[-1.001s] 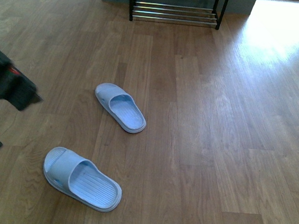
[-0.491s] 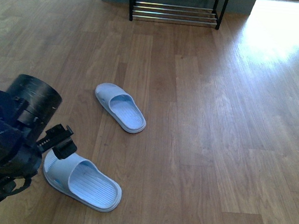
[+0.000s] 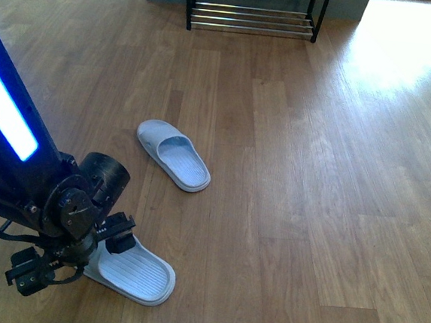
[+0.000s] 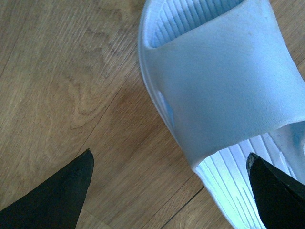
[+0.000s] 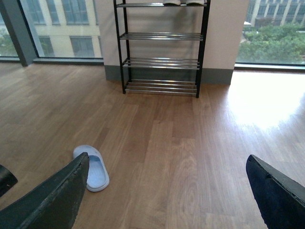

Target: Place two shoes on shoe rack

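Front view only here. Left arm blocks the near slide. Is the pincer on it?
Observer: Not shut. Left wrist view shows the left pincer open over the near slide, strap edge between its fingers.
Operator: Rack's upper tiers?
Observer: Right wrist view shows the shoe rack with four tiers; pale items sit on the top one.
Operator: Right pincer?
Observer: The right pincer is open, nothing between its fingers.

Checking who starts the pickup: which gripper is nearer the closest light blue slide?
Left. The left gripper hangs open right over that slide; the right gripper is well off, facing the shoe rack.
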Controlling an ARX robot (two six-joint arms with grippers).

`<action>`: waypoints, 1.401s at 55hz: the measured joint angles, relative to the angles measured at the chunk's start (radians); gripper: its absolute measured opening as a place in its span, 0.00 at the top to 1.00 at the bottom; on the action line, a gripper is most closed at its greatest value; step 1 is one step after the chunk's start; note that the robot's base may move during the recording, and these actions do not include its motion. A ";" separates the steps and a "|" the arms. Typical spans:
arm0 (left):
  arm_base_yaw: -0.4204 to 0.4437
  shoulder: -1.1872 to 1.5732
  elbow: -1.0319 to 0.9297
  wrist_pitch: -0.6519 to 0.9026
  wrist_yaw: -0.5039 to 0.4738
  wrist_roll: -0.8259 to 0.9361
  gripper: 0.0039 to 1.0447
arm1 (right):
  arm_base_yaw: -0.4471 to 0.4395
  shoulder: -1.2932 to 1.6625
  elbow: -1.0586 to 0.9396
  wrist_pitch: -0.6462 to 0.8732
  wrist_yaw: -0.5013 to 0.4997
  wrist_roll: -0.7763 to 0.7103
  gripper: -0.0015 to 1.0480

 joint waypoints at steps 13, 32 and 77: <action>-0.016 0.092 0.110 -0.026 -0.019 0.040 0.09 | 0.000 0.000 0.000 0.000 0.000 0.000 0.09; -0.009 0.186 0.174 -0.015 -0.150 0.172 0.09 | 0.000 0.000 0.000 0.000 0.000 0.000 0.09; 0.028 -0.124 -0.064 0.151 -0.266 0.241 0.98 | 0.000 0.000 0.000 0.000 0.000 0.000 0.09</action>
